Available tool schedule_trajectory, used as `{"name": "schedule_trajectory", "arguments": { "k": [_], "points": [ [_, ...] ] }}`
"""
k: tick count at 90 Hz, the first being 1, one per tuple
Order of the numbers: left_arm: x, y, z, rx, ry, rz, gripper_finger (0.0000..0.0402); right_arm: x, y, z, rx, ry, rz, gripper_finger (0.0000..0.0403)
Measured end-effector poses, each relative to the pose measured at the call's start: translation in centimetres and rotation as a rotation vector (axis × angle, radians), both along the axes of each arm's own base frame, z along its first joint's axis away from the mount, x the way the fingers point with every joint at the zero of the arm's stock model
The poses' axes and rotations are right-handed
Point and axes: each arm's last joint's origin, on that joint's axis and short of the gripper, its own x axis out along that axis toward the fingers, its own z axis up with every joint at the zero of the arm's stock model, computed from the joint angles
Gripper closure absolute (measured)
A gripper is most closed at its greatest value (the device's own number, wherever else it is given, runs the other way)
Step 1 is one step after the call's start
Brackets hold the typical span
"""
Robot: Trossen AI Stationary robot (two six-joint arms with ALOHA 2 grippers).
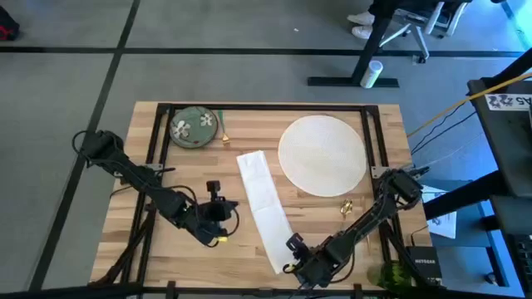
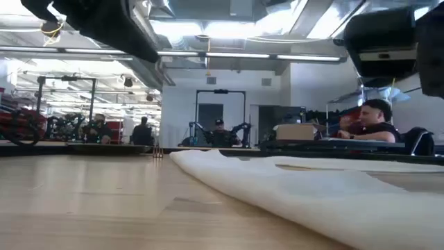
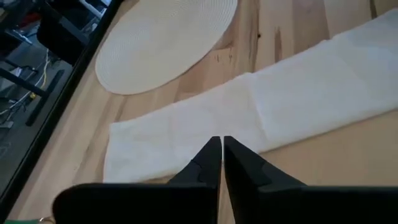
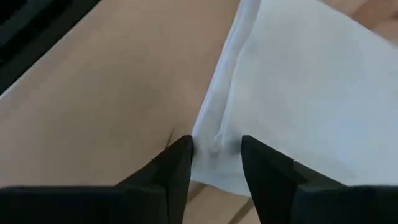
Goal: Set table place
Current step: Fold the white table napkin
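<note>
A long folded white napkin point(image 1: 264, 203) lies on the table point(image 1: 166, 191), running from mid-table to the near edge. The round white placemat point(image 1: 322, 154) sits at the far right. The green flowered dish point(image 1: 193, 127) stands at the far left with gold cutlery point(image 1: 224, 129) beside it. My right gripper point(image 4: 214, 152) is at the napkin's near end, open above it. My left gripper point(image 3: 221, 149) is shut just left of the napkin's middle point(image 3: 280, 106); whether it touches the cloth cannot be told. My right gripper is open over the napkin's near right corner. The fingers point(image 4: 180, 158) reach in from the right side. The cloth lies flat beneath them. The rest of the napkin point(image 4: 298, 81) lies flat on the table.
A small gold piece point(image 1: 347, 208) lies on the wood near the placemat's near rim. Black frame bars point(image 1: 158, 137) run along the table's left, far and right sides. Bare wood lies left of the napkin. People sit in the room beyond point(image 2: 371, 121).
</note>
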Motion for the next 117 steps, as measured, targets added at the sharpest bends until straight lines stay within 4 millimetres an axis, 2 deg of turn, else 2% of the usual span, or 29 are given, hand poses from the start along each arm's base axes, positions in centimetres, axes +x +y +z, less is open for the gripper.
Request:
{"name": "schedule_trajectory", "arguments": {
  "k": [49, 64, 73, 89, 100, 117],
  "points": [
    [0.0, 0.1, 0.0, -0.008, -0.001, 0.013, 0.0402, -0.1, 0.2, -0.1, 0.041, 0.033, -0.051, 0.0274],
    [0.0, 0.2, 0.0, -0.008, -0.001, 0.015, 0.0402, -0.2, -0.5, -0.8, 0.044, 0.04, -0.087, 0.0276],
    [0.1, 0.2, -0.1, -0.007, 0.0, 0.017, 0.0402, 0.0, -1.0, -1.0, 0.061, 0.065, -0.107, 0.0299],
    [0.1, 0.2, -0.1, -0.007, 0.0, 0.017, 0.0402, 0.1, -1.3, -1.1, 0.049, 0.072, -0.104, 0.0389],
    [0.1, 0.2, -0.1, -0.007, -0.001, 0.017, 0.0402, 0.2, -1.2, -0.9, 0.036, 0.067, -0.103, 0.0389],
    [-0.2, -0.2, 0.0, 0.009, -0.005, 0.0, 0.0402, 1.2, -0.8, 1.1, -0.071, 0.027, -0.085, 0.0399]
  ]
}}
